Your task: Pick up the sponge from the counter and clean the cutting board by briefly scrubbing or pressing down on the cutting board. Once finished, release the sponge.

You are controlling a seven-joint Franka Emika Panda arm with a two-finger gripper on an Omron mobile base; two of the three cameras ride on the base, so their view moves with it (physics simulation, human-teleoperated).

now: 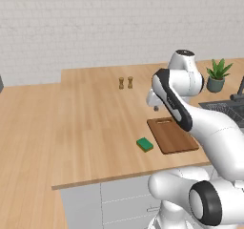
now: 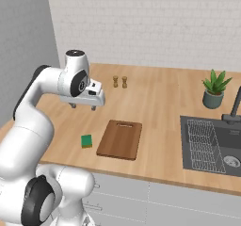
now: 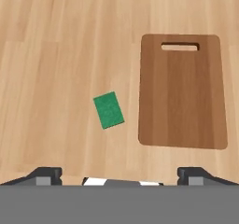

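The small green sponge [image 1: 145, 144] [image 2: 86, 141] [image 3: 108, 110] lies flat on the light wood counter [image 1: 86, 128] [image 2: 160, 98] [image 3: 56, 55], just left of the cutting board and apart from it. The dark reddish-brown cutting board [image 1: 171, 135] [image 2: 120, 139] [image 3: 183, 92] lies near the counter's front edge, with its slot handle at the far end. My gripper [image 1: 155, 108] [image 2: 83, 107] [image 3: 120, 174] hangs well above the counter, behind the sponge, pointing down. It is open and holds nothing; its fingertips [image 3: 44, 173] stand wide apart.
Two small wooden shakers [image 1: 125, 83] [image 2: 119, 82] stand farther back on the counter. On the right are a potted plant [image 1: 217, 75] [image 2: 214, 91] and a dark sink [image 1: 224, 109] [image 2: 212, 145] with a faucet [image 2: 234, 107]. Grey cabinet fronts [image 1: 119, 199] sit below the front edge.
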